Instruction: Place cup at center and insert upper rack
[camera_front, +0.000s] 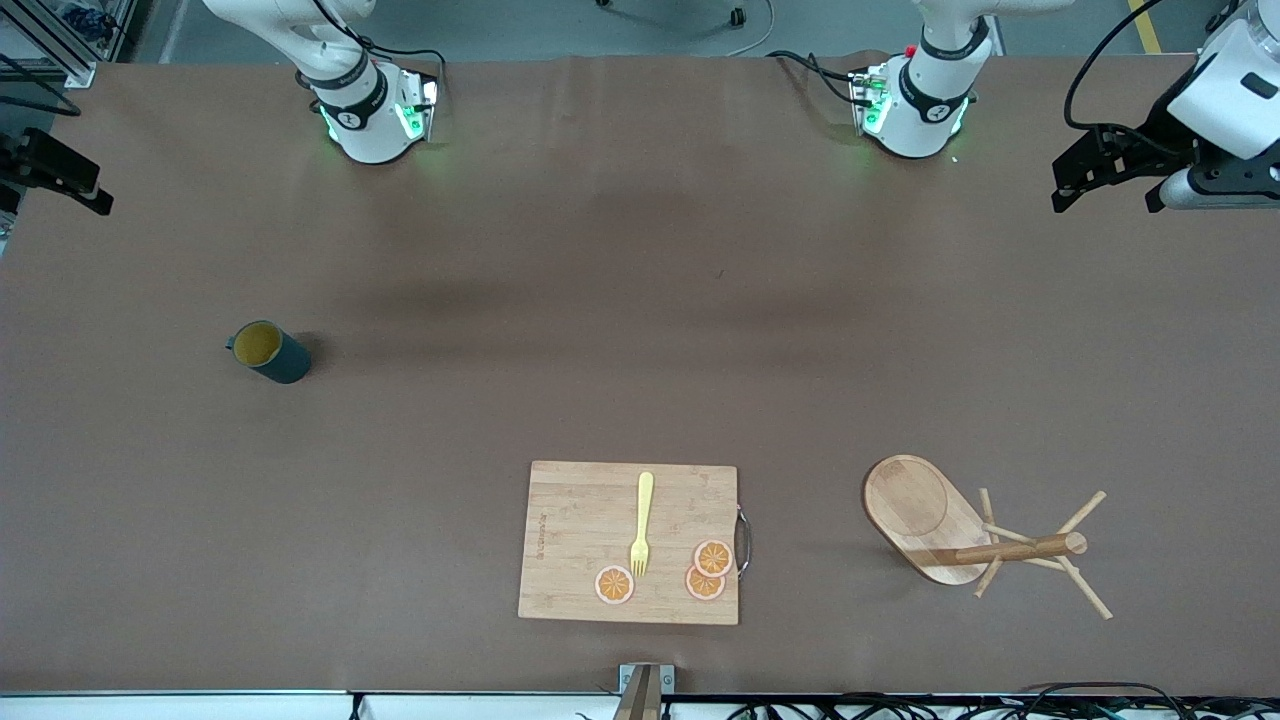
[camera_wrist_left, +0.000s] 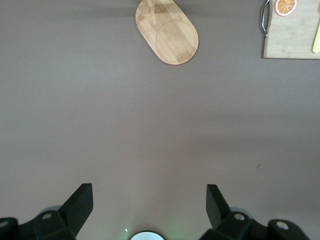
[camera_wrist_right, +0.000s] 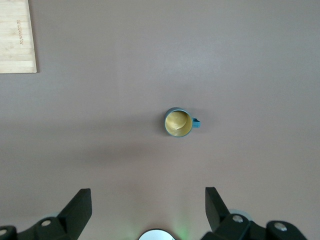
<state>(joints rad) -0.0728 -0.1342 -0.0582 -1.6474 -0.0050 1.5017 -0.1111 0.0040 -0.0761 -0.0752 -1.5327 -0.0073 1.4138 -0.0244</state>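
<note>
Cup (camera_front: 270, 352): dark teal, mustard-yellow inside
Mug tree (camera_front: 985, 535): pale bamboo
Fork (camera_front: 642, 523): yellow
Table (camera_front: 640, 300): brown

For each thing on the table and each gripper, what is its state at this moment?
cup: upright on the table, empty, not held.
upper rack: standing on its oval base, pegs bare, not held.
cutting board: lying flat, with a fork and three orange slices on it.
fork: lying flat on the board.
left gripper: open, empty, over bare table.
right gripper: open, empty, over bare table.
</note>
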